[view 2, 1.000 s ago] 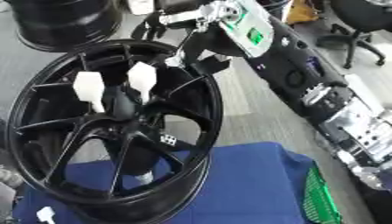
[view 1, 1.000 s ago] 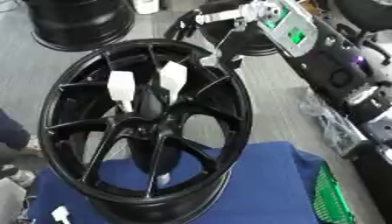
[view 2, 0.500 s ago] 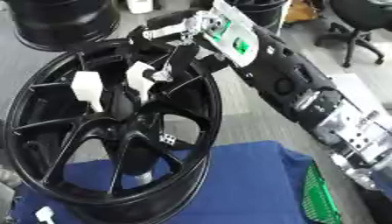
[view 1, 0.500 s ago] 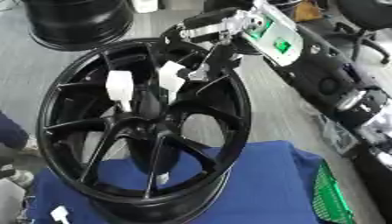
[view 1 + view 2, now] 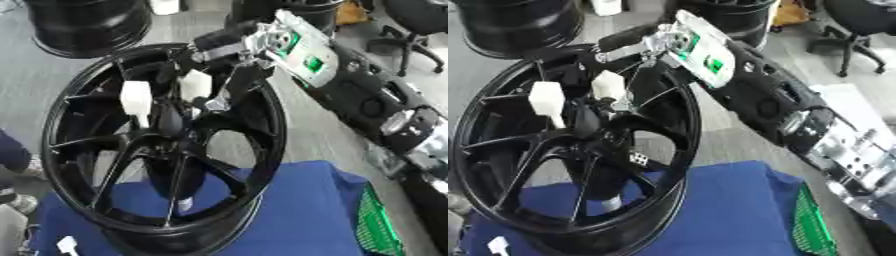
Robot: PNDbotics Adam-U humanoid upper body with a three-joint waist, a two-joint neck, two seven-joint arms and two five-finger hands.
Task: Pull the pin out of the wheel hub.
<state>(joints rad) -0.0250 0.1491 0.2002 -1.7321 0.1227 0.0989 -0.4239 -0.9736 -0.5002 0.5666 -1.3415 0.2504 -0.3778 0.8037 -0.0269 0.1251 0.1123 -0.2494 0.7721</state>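
A black wheel hub (image 5: 166, 150) is propped on a blue cloth (image 5: 297, 210). Two white pins (image 5: 137, 100) are seen by its centre. The right hand (image 5: 229, 70) is beside the right pin (image 5: 195, 85); grasp cannot be told. No writing is readable.

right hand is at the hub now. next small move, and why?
Probably close the right hand round the nearer white pin before pulling. The hand sits right beside that pin over the wheel hub, but I cannot see fingers wrapped round it, and both white pins stand in the hub.
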